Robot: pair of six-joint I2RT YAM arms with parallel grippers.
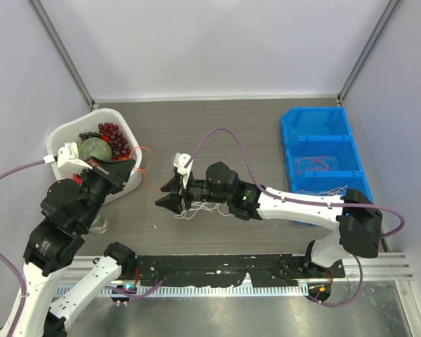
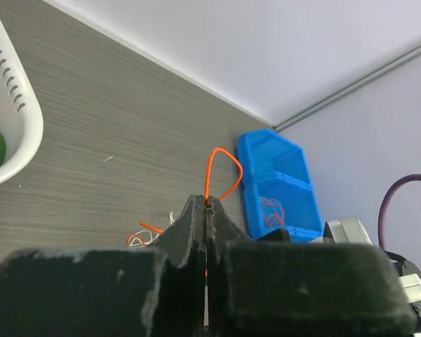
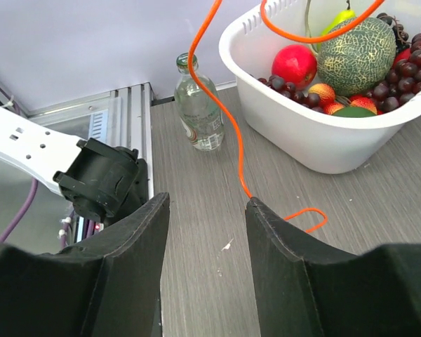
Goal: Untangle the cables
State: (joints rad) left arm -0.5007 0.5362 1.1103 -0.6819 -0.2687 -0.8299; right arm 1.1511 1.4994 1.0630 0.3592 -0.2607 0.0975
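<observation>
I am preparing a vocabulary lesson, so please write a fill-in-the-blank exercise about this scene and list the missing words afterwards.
1. The left gripper is shut on the orange cable, while the right gripper has its jaws ______.
2. In the white basket, the melon lies beside a bunch of dark ______.
3. The red cable lies in the blue bin, in its ______ compartment.

Missing words: open; grapes; middle.

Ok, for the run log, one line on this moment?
left gripper: shut on orange cable | right gripper: open | white cables: on table
</observation>
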